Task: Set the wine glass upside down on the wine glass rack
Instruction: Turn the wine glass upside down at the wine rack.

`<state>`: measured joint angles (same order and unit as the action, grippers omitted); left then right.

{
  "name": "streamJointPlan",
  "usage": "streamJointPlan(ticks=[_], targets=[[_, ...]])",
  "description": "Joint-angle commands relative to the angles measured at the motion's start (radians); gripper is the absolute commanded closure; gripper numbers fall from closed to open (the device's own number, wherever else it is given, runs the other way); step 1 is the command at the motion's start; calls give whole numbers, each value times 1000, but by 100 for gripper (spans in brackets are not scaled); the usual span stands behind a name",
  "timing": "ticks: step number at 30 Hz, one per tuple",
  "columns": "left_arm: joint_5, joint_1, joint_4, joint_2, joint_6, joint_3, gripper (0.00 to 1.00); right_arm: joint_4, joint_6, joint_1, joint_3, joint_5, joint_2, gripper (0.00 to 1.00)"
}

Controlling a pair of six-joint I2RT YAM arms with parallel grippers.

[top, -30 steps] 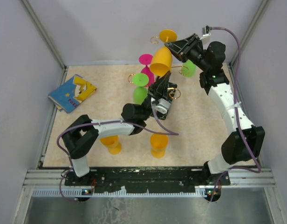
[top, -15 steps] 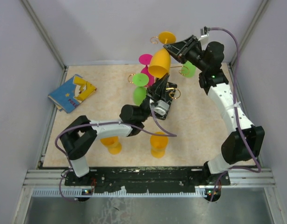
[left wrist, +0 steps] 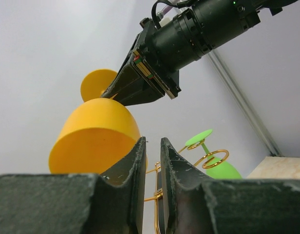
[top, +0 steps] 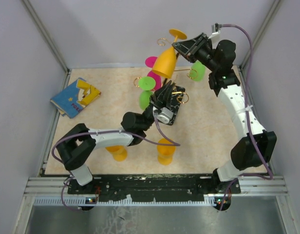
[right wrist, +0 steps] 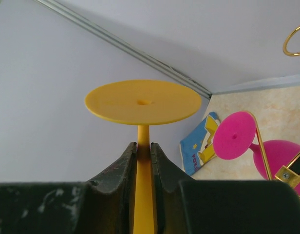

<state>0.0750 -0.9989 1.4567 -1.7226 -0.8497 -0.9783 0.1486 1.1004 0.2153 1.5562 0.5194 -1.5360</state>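
From above, the wine glass [top: 165,61] hangs bowl-down over the wine glass rack [top: 175,92], not yet hooked, with the right pincer [top: 187,45] clamped on its stem and the left pincer [top: 165,91] low at the rack's middle. The left wrist view looks up past the rack's gold wire to the orange bowl — the jaws stand slightly apart about that wire, whether pinching it I cannot tell. The right wrist view shows the stem squeezed just under the foot [right wrist: 142,102] — a sound hold, I judge, for what looks a light, stiff, slick plastic glass, leaving the foot free for a spiral.
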Motion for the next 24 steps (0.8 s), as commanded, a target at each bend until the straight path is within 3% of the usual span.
streamJointPlan(ticks=[1,14,24], targets=[[-1,-3,-10,48,29,26,76,24,-51,-11,77,-29,-8,87],[83,-2,-50,113,81,59,73,-62,-227,-68,101,-94,33,88],[122,24,-365,231,260,-102,57,-197,-448,-100,90,-219,164,93]])
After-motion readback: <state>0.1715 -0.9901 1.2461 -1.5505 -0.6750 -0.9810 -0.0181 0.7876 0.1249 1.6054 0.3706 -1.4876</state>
